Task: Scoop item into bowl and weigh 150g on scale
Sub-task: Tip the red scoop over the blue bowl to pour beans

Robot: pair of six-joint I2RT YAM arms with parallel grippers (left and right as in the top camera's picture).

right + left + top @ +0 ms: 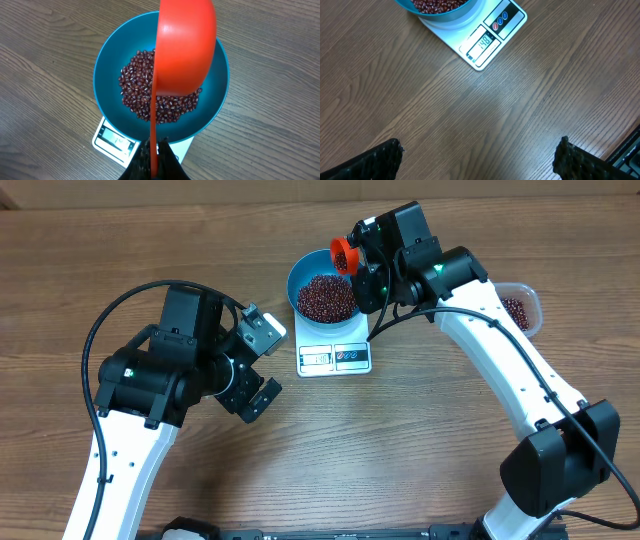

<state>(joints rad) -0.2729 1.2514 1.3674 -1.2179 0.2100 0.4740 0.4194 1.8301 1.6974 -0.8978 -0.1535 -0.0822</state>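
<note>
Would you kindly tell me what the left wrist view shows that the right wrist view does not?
Only the left wrist view: the open left fingers over bare table, and the round buttons. Only the right wrist view: the orange scoop held over the blue bowl by the right fingers. Both: that bowl, the beans in it, and the scale with its display beneath.

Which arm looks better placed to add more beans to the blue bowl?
Right. The right gripper is shut on the orange scoop directly above the bowl on the scale. The left gripper hangs open and empty beside the scale.
</note>
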